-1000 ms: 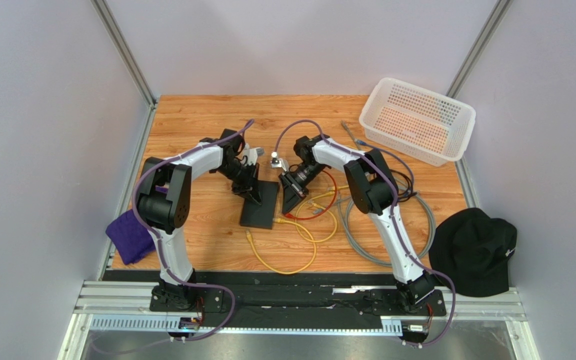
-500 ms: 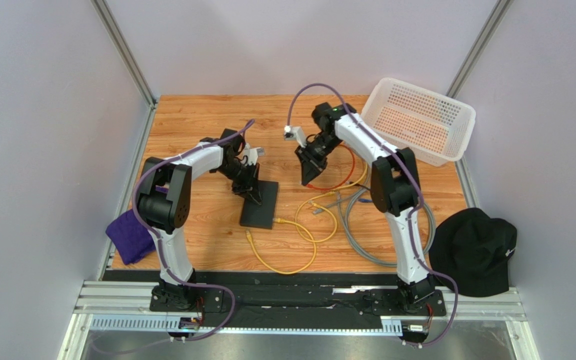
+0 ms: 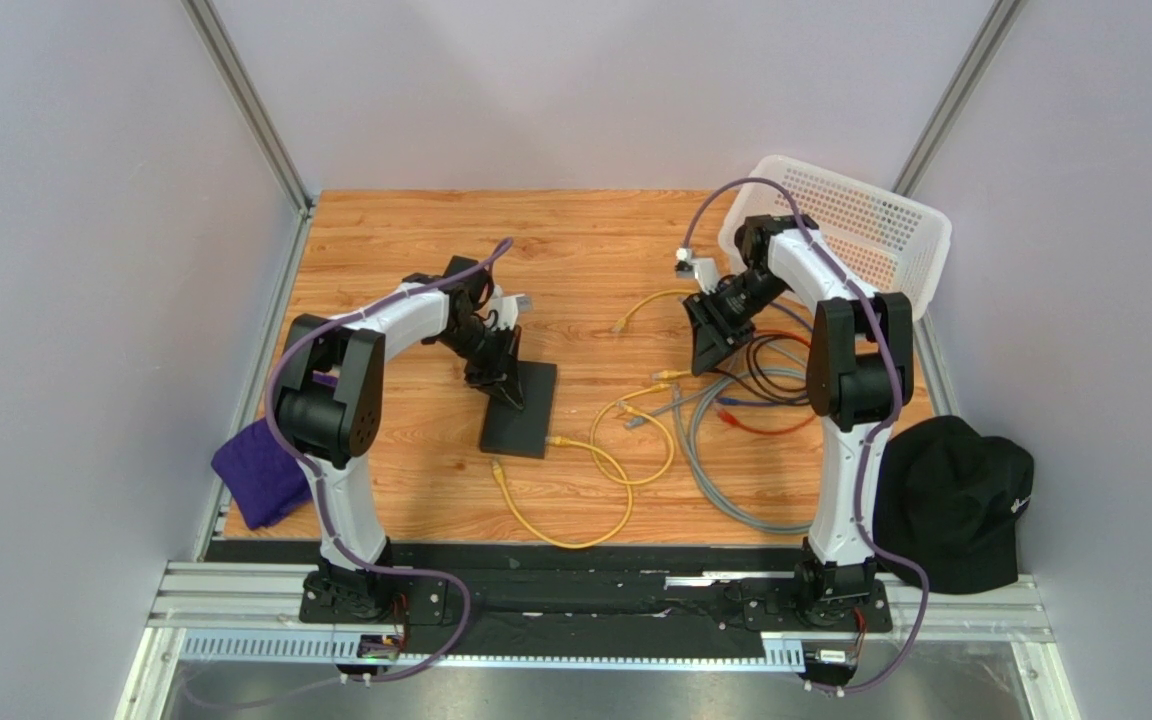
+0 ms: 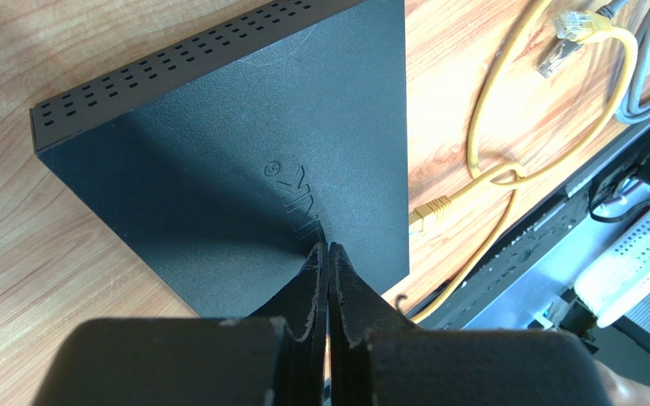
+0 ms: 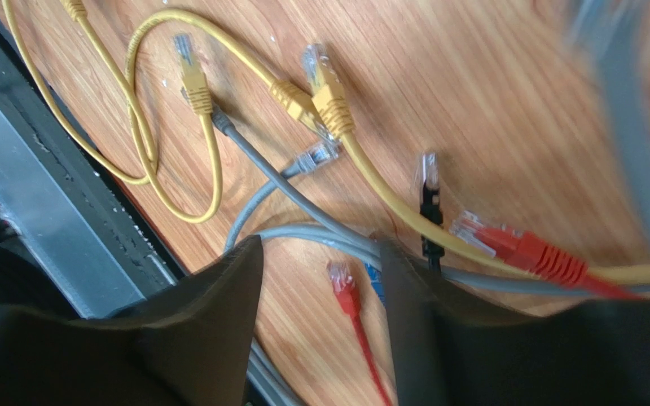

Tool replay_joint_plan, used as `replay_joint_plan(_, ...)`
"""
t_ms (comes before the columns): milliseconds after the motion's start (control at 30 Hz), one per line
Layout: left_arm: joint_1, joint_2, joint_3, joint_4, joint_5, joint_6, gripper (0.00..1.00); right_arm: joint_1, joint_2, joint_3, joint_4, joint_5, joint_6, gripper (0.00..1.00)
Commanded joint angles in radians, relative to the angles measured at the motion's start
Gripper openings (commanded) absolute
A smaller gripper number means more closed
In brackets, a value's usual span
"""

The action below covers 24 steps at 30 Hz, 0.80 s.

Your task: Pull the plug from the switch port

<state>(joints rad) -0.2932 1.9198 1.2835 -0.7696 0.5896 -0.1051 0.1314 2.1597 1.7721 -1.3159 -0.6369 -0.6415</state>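
Two tools: left tool [image 4: 328, 247] clenched empty, tips pressing the switch [image 4: 244, 169] flat on the desk [image 3: 387, 255]; right tool [image 5: 318, 247] released above loose cables [image 5: 337, 118], well apart; extraction seems finished, so next likely calls for lifting clear.

You see plain pale walls [image 3: 582, 90] enclosing the wooden tabletop [image 3: 387, 240] on three sides (metal posts [image 3: 247, 105] at its far corners).

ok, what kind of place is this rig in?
Probably a lab robot test cell, not a server room: plain panel walls, wooden tabletop, aluminium rail at its near edge, loose patch cables.
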Motion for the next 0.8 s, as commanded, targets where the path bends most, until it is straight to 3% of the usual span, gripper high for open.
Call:
replay_joint_plan(0,-0.003,-0.001,0.027,0.012,-0.08,0.045,0.0,0.039,-0.101,0.081,0.073,-0.072,0.057,0.62)
replay_joint_plan(167,-0.003,-0.042,0.039,0.0,-0.094,0.073,0.02,0.109,-0.164,0.112,0.142,-0.124,0.071,0.82)
replay_joint_plan(233,0.0,-0.074,0.045,-0.016,-0.088,0.09,0.16,0.152,-0.263,0.029,0.248,-0.1,0.114,0.87)
replay_joint_plan(267,0.0,-0.087,0.051,-0.022,-0.088,0.094,0.23,0.171,-0.302,-0.082,0.386,-0.089,0.124,0.89)
replay_joint_plan(300,0.003,-0.099,0.051,-0.028,-0.1,0.099,0.32,0.189,-0.373,-0.155,0.462,-0.064,0.153,0.98)
replay_joint_plan(367,0.006,-0.143,0.039,-0.039,-0.12,0.093,0.39,0.256,-0.417,-0.325,0.702,-0.012,0.231,1.0)
replay_joint_plan(433,0.019,-0.198,0.019,-0.039,-0.169,0.079,0.51,0.318,-0.381,-0.324,0.704,-0.033,0.212,0.97)
replay_joint_plan(467,0.023,-0.217,-0.005,-0.04,-0.207,0.046,0.62,0.333,-0.341,-0.297,0.598,-0.085,0.183,0.92)
replay_joint_plan(500,0.028,-0.264,-0.024,-0.031,-0.309,0.032,0.85,0.346,-0.301,-0.23,0.542,-0.157,0.166,0.85)
replay_joint_plan(533,0.048,-0.287,-0.042,-0.027,-0.333,0.027,0.85,0.368,-0.203,-0.183,0.452,-0.171,0.19,0.73)
replay_joint_plan(567,0.066,-0.304,-0.076,-0.025,-0.335,0.019,0.74,0.378,-0.154,-0.142,0.411,-0.178,0.215,0.68)
replay_joint_plan(633,0.116,-0.34,-0.105,-0.028,-0.254,0.009,0.62,0.392,-0.019,-0.024,0.325,-0.185,0.276,0.53)
replay_joint_plan(733,0.135,-0.36,-0.156,-0.02,-0.176,-0.008,0.25,0.413,0.032,-0.013,0.358,-0.173,0.296,0.44)
replay_joint_plan(767,0.135,-0.36,-0.174,-0.017,-0.163,-0.013,0.0,0.425,0.046,-0.016,0.368,-0.164,0.293,0.43)
